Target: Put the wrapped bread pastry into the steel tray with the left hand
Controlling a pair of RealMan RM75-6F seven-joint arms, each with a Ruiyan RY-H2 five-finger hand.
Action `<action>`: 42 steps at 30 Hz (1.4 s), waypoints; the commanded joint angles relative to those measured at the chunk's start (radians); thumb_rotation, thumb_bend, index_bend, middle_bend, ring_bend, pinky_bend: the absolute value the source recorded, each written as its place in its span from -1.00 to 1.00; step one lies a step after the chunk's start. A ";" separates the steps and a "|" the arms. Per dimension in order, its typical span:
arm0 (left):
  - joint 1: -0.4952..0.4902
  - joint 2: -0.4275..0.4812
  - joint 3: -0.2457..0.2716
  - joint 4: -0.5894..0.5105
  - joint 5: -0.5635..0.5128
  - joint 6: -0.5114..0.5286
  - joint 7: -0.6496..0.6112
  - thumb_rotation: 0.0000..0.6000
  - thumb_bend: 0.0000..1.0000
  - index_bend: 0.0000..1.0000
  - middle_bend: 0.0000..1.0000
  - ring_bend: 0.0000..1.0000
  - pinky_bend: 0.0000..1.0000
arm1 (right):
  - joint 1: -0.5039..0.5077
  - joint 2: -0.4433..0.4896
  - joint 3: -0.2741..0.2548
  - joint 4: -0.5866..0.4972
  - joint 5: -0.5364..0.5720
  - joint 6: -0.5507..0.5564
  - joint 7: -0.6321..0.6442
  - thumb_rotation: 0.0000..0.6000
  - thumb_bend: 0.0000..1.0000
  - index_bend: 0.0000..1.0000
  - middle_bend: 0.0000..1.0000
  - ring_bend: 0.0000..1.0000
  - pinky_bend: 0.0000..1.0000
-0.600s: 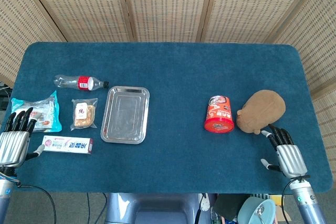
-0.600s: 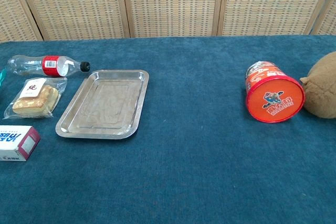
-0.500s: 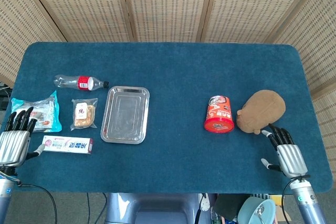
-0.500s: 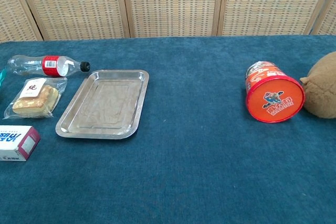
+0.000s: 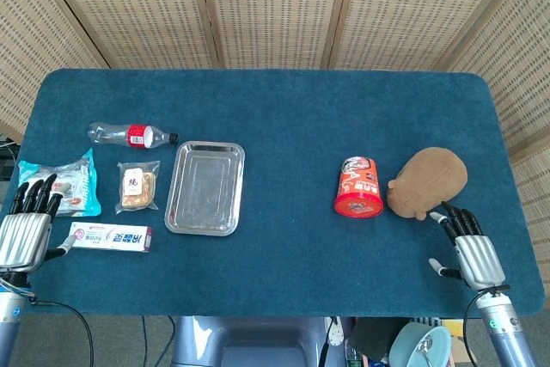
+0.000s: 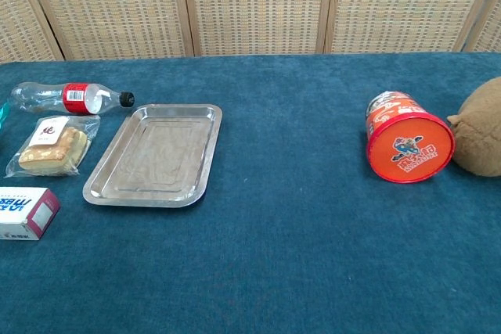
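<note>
You have a clear plastic bottle with a red label lying on its side at the far left of the blue cloth-covered table. Nearer you sits a light-blue snack packet, and closest to the front edge a white toothpaste box lies flat. On the right, an orange round canister lies tipped, just beside a brown plush toy.
</note>
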 commanded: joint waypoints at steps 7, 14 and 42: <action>-0.062 0.060 -0.053 -0.005 -0.128 -0.160 -0.123 1.00 -0.52 -0.79 -1.00 -1.00 -1.00 | -0.006 -0.009 -0.001 0.030 0.006 0.002 0.025 1.00 -0.55 -0.74 -1.00 -1.00 -1.00; -0.138 0.057 -0.097 0.069 -0.238 -0.330 -0.218 1.00 -0.52 -0.79 -1.00 -1.00 -1.00 | -0.011 -0.012 0.000 0.051 0.012 0.002 0.049 1.00 -0.55 -0.74 -1.00 -1.00 -1.00; -0.384 -0.155 -0.144 0.353 -0.300 -0.648 -0.357 1.00 -0.55 -0.79 -1.00 -1.00 -1.00 | -0.029 -0.042 0.001 0.167 0.022 0.008 0.165 1.00 -0.55 -0.74 -1.00 -1.00 -1.00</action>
